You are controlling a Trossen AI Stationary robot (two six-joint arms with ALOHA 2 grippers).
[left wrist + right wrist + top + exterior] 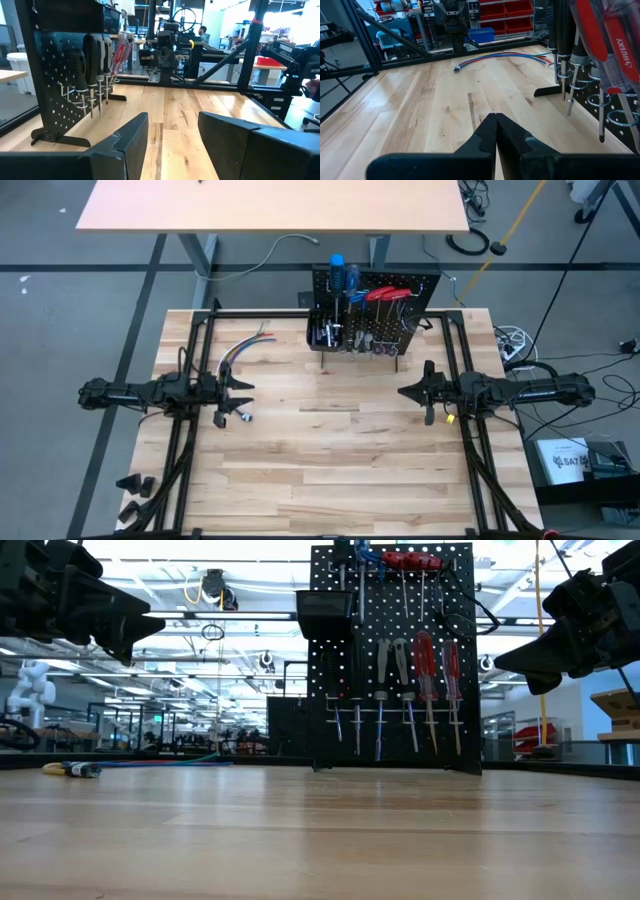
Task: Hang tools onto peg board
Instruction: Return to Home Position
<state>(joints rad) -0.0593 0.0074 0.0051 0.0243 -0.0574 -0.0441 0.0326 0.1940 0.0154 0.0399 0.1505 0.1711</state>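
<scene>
Peg board (pixel 390 660) stands upright at the far middle of the table (pixel 330 470). Its tools (pixel 425 670) hang with handles up and shafts pointing straight down. Left gripper (pixel 243 400) hovers at the left, jaws apart and empty. Right gripper (pixel 404 392) hovers at the right, jaws pressed together.

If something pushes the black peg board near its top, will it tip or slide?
Likely tip: the peg board stands tall and thin on small flat feet. Its screwdrivers would probably rattle in their holders. The left gripper and right gripper hover away from it.
</scene>
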